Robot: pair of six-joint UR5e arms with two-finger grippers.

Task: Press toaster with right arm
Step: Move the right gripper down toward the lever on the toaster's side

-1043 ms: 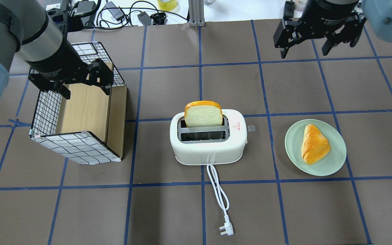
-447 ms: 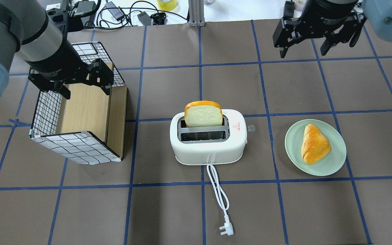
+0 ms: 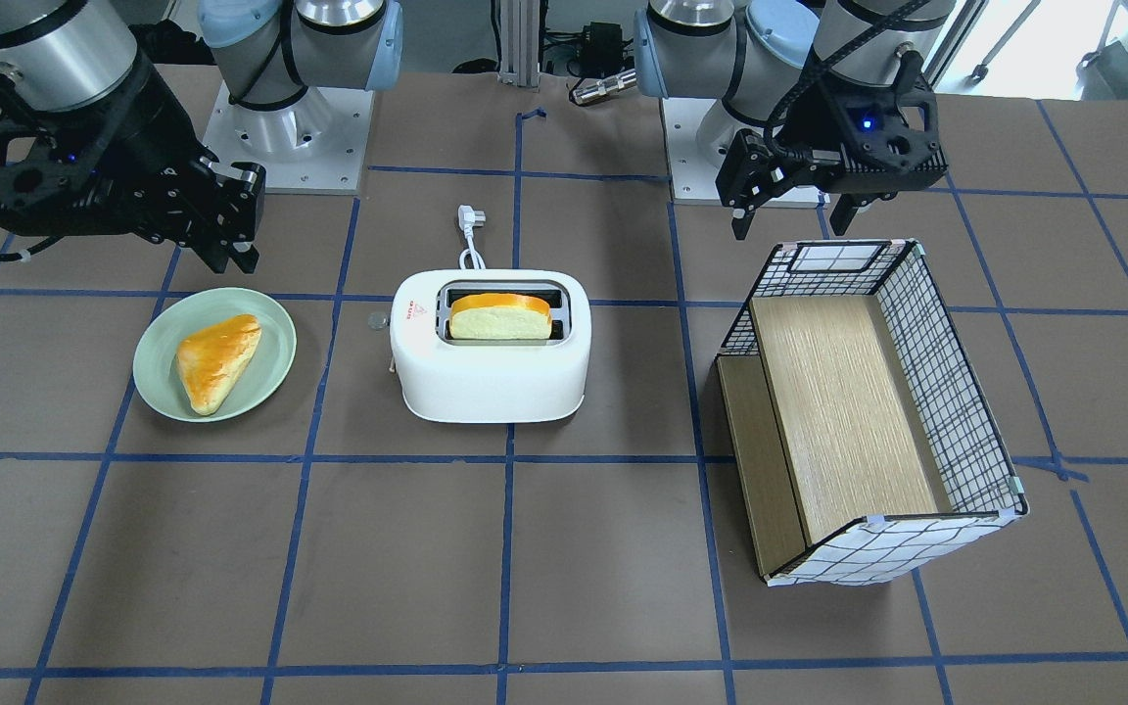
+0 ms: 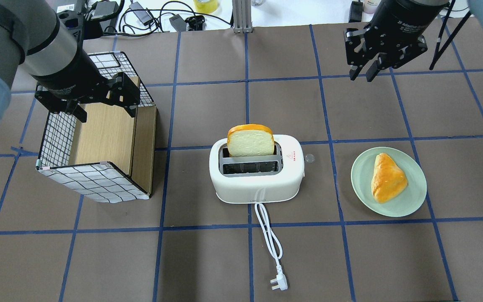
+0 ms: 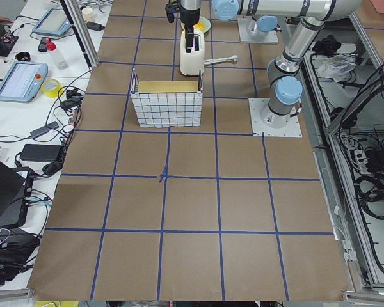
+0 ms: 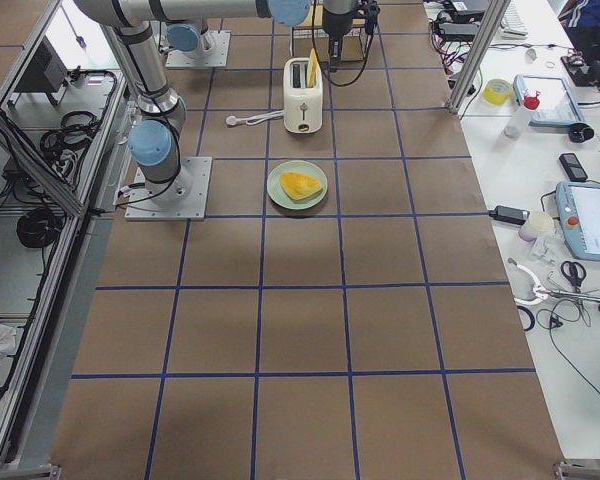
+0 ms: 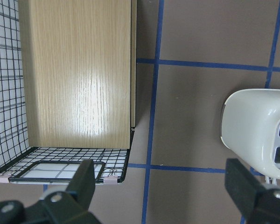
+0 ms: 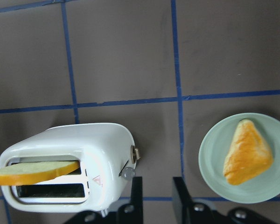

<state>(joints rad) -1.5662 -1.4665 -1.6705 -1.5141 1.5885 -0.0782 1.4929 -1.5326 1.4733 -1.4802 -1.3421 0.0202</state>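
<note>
Left gripper [image 4: 105,110]: fingers spread wide, nothing held, hung over the checked wire-frame box [image 4: 94,180]. The toaster [image 4: 258,184] is found mid-table, between box and plate and well apart from both, with its cord [image 4: 268,235] trailed toward the robot. One bread slice [image 4: 250,142] is stood high in the far slot, so the lever [image 8: 128,172] at the toaster's right end is judged not yet pressed. Its exact position is hard to read; it is probably up. A green plate [image 4: 392,209] with a triangular pastry [image 4: 387,177] is set to the right. Right gripper [image 4: 361,76]: held high over the table's right half, well apart from the toaster, fingers pinched nearly closed on nothing, with a narrow gap left. No progress on the press itself. Still to be done: the lever end approached, contact made, the lever pushed down.
</note>
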